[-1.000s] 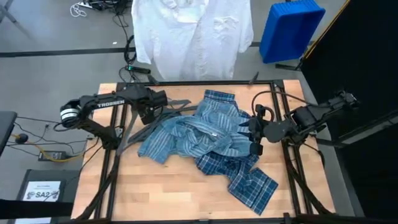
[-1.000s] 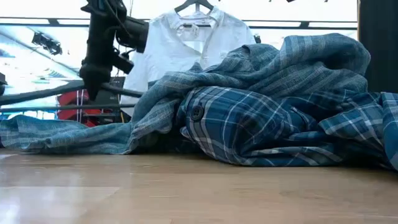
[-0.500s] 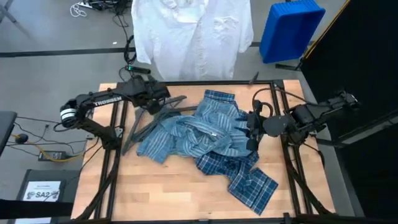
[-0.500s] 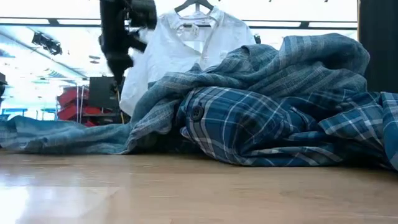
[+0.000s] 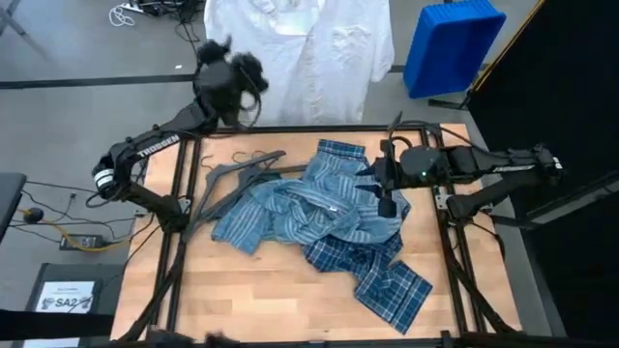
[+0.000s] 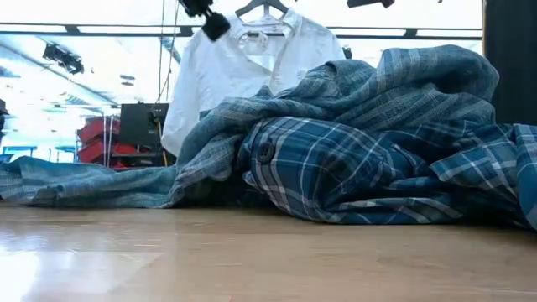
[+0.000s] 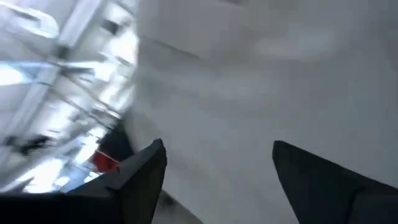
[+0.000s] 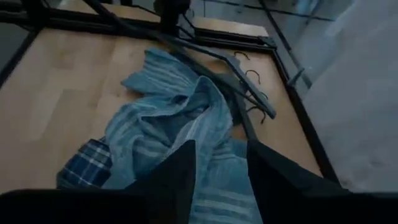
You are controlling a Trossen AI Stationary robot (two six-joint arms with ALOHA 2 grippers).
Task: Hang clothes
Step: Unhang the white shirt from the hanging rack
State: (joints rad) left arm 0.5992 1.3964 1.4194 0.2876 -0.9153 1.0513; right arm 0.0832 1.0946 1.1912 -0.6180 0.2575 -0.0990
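A grey floor with cables surrounds the wooden surface (image 5: 290,290), and a blue bin (image 5: 451,43) stands off its 1 o'clock corner. Beyond the 12 o'clock edge the white shirt (image 5: 300,53) hangs on a hanger, its lower hem cut off by the frame of the surface in the high view; the low view shows only its collar and upper body (image 6: 243,67) above the heap.

The striped blue-grey shirt (image 5: 280,208) and the darker plaid shirt (image 5: 372,266) lie crumpled together at the centre, overlapping so that where one ends and the other begins is hard to make out. The plaid shirt trails toward 5 o'clock. In the low view the heap spans the frame and hides part of what is behind it (image 6: 361,159).

Dark grey hangers (image 5: 237,174) lie at about 10 o'clock, partly tucked under the striped shirt, so their number cannot be told.

The left gripper (image 5: 229,79) is raised at 11 o'clock, just beside the hanging white shirt and blurred; its wrist view shows the fingers (image 7: 140,180) spread with nothing between them, in front of pale cloth. The right gripper (image 5: 384,184) hovers at 2 o'clock over the heap's edge; its fingers (image 8: 171,174) stand apart and empty above the striped cloth.
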